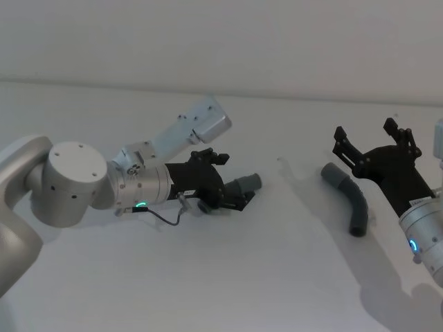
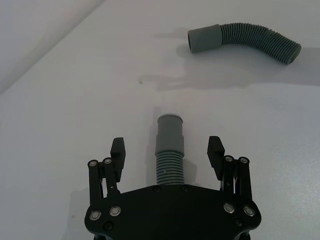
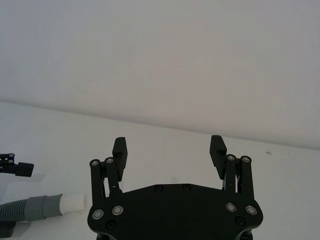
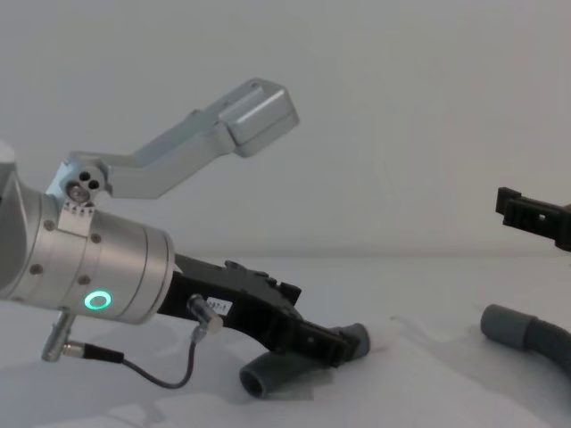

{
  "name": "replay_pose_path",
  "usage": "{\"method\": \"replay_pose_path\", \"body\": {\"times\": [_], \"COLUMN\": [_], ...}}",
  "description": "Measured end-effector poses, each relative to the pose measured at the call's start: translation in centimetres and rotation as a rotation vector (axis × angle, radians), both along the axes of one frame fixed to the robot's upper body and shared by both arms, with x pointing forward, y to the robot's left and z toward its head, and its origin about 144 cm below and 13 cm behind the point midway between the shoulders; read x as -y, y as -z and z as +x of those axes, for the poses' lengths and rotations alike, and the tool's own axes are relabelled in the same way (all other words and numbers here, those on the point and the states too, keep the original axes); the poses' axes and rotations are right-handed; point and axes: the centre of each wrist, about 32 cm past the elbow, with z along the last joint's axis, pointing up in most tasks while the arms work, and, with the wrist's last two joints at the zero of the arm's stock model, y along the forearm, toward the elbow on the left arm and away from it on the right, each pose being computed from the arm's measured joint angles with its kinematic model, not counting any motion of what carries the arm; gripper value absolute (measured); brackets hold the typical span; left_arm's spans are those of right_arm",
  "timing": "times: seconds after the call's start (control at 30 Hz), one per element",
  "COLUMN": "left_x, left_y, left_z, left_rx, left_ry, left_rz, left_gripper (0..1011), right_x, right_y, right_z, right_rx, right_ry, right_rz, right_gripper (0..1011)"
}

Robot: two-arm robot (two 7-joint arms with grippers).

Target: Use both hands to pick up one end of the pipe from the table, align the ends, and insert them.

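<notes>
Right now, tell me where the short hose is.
The short hose lies on the table, on the robot's right in the head view, beside the open right gripper.

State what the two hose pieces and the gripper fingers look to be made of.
Short curved hose: dark grey flexible plastic or rubber, matte; the fine ribs and easy bend suggest it. Other hose, inside the open left gripper: same ribbed grey material, its cuff smooth and stiffer-looking. Right gripper, open: fingers likely hard black plastic, matte, with shiny metal screws.
</notes>
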Motion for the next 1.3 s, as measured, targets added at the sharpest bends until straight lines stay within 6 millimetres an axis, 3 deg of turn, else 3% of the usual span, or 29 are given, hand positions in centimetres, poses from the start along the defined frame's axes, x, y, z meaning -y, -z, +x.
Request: {"method": "replay_pose_path", "body": {"times": [1.3], "left_x": [1.5], "left_y": [0.4], "left_z": [1.1], "left_rx": [-0.093], "left_ry": [0.003], "left_rz": [0.018], "left_gripper": [1000], "right_x": [0.0], "right_y": [0.0], "right_z": [0.0], "right_rx": [0.000], "right_ry": [0.000], "right_rz": [0.000], "right_gripper": [1004]}}
